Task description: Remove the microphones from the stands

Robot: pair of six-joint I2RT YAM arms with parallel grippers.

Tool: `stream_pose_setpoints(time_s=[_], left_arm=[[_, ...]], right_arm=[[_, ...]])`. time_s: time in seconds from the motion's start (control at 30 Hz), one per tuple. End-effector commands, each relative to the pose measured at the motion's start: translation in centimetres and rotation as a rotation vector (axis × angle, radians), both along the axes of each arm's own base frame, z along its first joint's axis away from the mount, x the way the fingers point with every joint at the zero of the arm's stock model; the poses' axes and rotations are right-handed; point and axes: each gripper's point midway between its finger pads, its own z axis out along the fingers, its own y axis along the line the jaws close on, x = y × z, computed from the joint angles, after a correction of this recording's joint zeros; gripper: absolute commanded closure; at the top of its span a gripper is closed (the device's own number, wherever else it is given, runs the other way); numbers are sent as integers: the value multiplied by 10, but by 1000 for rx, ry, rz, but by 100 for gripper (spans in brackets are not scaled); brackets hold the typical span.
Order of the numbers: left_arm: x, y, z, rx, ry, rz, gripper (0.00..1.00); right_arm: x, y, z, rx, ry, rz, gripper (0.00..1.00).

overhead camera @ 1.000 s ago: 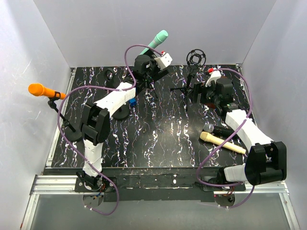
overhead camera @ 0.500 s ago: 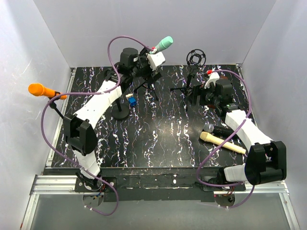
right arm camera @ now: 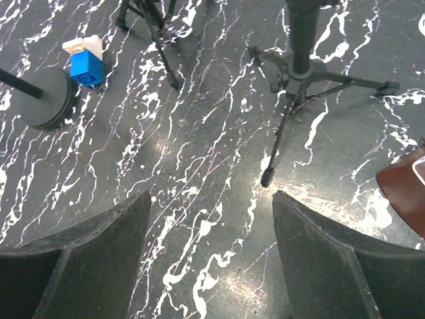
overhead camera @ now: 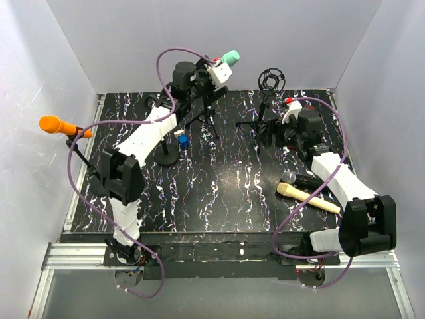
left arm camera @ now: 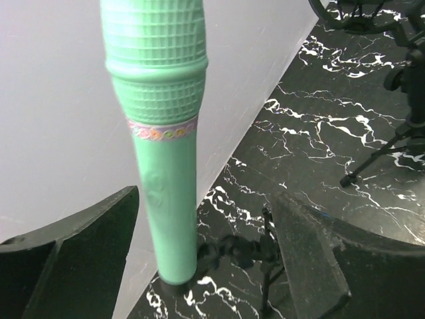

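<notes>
The green microphone [left arm camera: 163, 166] leans well over to the right in a black clip [left arm camera: 239, 251] on its tripod stand [overhead camera: 202, 114] at the back of the table. In the top view only its head [overhead camera: 230, 58] shows. My left gripper [left arm camera: 206, 199] is open around the handle. The left finger [left arm camera: 99, 246] is almost against the handle, and the right finger [left arm camera: 312, 252] stands well apart from it. Seen from above, the left gripper [overhead camera: 222, 66] is raised at the back wall. My right gripper [right arm camera: 211, 196] hangs open over bare table, nothing between its fingers, near a second tripod [right arm camera: 299, 73].
An orange microphone [overhead camera: 56, 125] sits on a stand at the far left. A shock-mount stand [overhead camera: 271, 80] is at the back right. Two loose microphones [overhead camera: 307, 197] lie beside the right arm. A blue block [overhead camera: 180, 140] and a round stand base [overhead camera: 166, 157] are left of centre.
The left arm swung up and back, bringing its gripper around the green microphone, and its jaws have narrowed. The right gripper shifted slightly left and closed a little.
</notes>
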Motion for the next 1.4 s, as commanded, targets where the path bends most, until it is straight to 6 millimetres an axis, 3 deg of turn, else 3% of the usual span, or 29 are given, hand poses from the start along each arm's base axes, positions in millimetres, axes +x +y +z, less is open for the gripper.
stream_pose_setpoints(time_s=[0.0,0.27,0.67,0.8,1.0,1.03,1.17,1.3,1.37], left_arm=[[13,-13,-3,18,-12,-52,24],[31,-18,-9,54,-65,-46,39],[46,-10,-1,71,-118,17,50],[45,-6,4,78,-116,30,62],[32,-5,-1,66,-58,12,98],[29,-5,0,58,-53,5,100],[14,-5,3,29,-25,-18,100],[0,-4,19,-25,-8,-30,100],[-10,-5,25,-58,7,-50,100]], right_arm=[[-9,14,12,20,-51,115,21],[-26,24,8,40,-40,207,25],[-25,29,5,51,-40,242,27],[-38,48,13,72,-85,398,31],[-37,76,32,108,-191,525,30],[-34,81,34,114,-208,542,30],[-17,99,58,169,-254,563,30],[-5,112,73,178,-296,590,31],[-2,118,79,191,-326,618,25]])
